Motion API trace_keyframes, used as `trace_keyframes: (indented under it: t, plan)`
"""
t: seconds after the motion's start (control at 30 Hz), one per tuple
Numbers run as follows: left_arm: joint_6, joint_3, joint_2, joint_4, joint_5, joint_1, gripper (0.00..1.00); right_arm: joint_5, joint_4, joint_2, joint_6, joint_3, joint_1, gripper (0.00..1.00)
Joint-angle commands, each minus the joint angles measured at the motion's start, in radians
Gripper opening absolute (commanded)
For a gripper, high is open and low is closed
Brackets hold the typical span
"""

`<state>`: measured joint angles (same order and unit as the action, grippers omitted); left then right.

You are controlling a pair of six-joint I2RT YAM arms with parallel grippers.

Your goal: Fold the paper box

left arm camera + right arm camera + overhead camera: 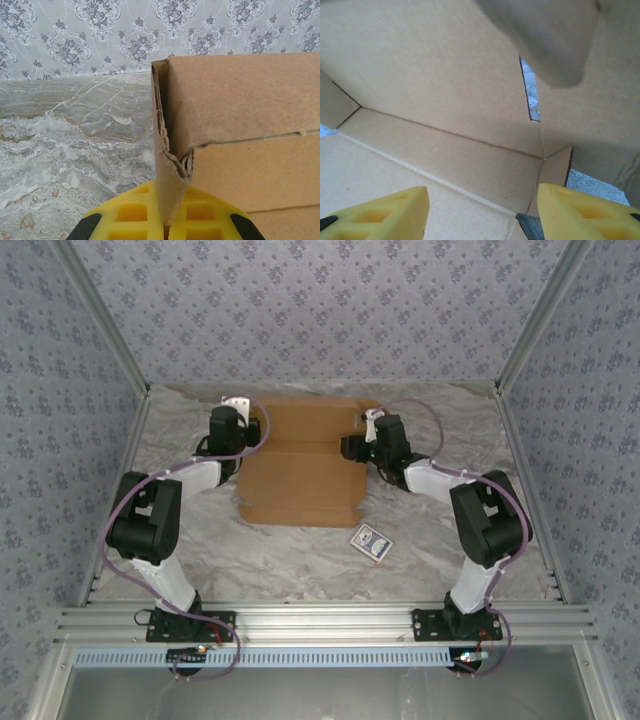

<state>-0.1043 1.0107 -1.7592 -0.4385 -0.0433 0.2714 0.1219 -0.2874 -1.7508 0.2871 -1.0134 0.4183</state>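
Brown paper box mostly flat, far edge apparently upright.

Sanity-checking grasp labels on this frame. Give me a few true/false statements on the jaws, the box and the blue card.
1. The left jaws are shut on an edge of the cardboard box. True.
2. The right jaws are clamped on the box. False: they stand open over the cardboard with nothing between them.
3. The blue card lies on top of the box. False: it lies on the table, just off the box's near right corner.
4. The part that the left jaws hold is folded up off the table. True.
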Motion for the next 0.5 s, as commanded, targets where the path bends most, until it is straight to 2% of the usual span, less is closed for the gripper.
trace_keyframes:
  t: [0.0, 0.3, 0.47]
  plan:
    - [0.012, 0.006, 0.027, -0.028, -0.013, 0.003, 0.01, -0.013, 0.063, 0.059, -0.038, 0.038, 0.000, 0.63]
    - [0.011, 0.007, 0.027, -0.032, -0.009, 0.003, 0.02, -0.040, 0.199, 0.269, -0.140, 0.099, 0.003, 0.64]
    - [0.009, 0.007, 0.030, -0.031, -0.004, 0.004, 0.02, -0.030, 0.289, 0.385, -0.210, 0.096, -0.043, 0.63]
